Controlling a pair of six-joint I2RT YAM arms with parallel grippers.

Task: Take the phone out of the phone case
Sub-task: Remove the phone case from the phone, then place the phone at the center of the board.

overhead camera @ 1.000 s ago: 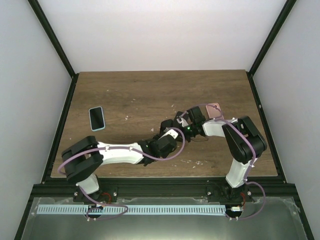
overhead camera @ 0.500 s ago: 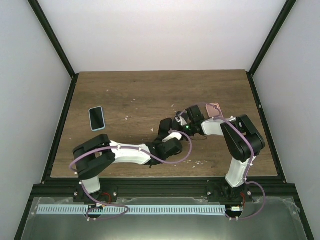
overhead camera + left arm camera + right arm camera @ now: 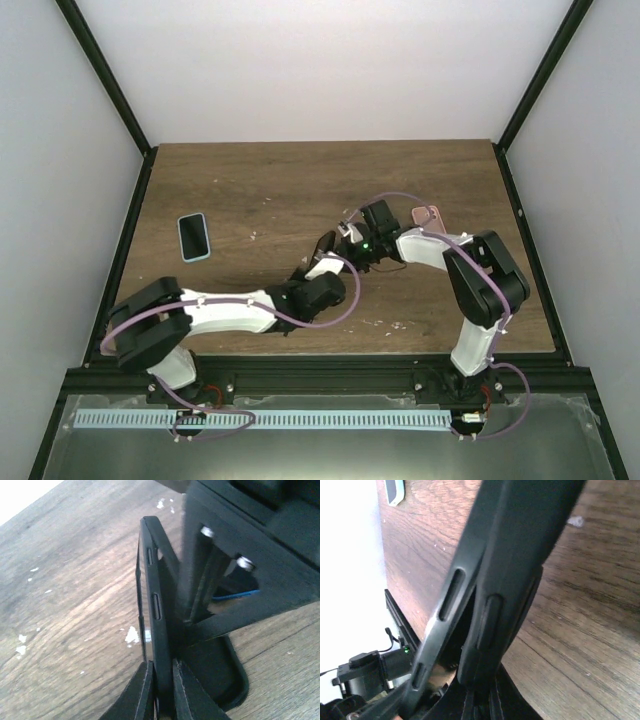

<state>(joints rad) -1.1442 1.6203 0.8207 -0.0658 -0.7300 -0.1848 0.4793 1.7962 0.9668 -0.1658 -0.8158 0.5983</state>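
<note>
Top external view: two arms are meeting mid-table over one black phone case.
Both grippers are clamping it. The left gripper is pinching its lower edge and the right gripper is gripping another edge, so it is standing on edge above the table. Two more handsets are lying flat: one blue-rimmed phone at the left, one pink phone at the right.

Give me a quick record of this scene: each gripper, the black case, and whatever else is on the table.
left gripper: shut on the black phone case, pinching its edge
right gripper: shut on the same case
case pose: edge-on, held between both grippers
phone removed: cannot tell
also on table: blue-rimmed phone lying flat at left; pink phone-like item at right
</note>
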